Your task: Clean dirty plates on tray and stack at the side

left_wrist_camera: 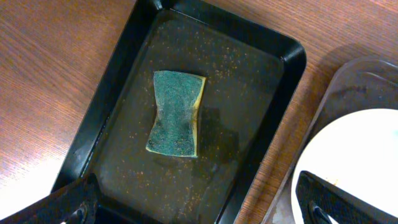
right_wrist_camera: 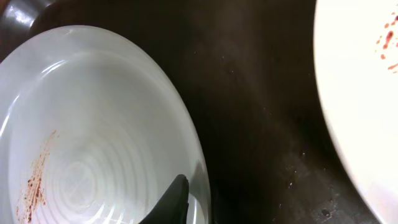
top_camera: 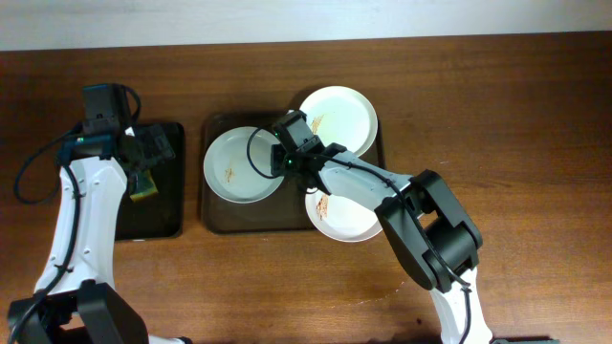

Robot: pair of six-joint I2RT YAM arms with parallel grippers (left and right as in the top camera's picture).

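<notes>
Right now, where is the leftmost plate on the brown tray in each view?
Overhead: the leftmost plate lies in the left part of the tray.
Left wrist: the plate is at the right edge, lower half.
Right wrist: the plate fills the left half.
Shared landmark: the brown tray under it.

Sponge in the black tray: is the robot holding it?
No, the sponge lies loose in the black tray, and the left gripper is open above it, fingers clear of it.
</notes>
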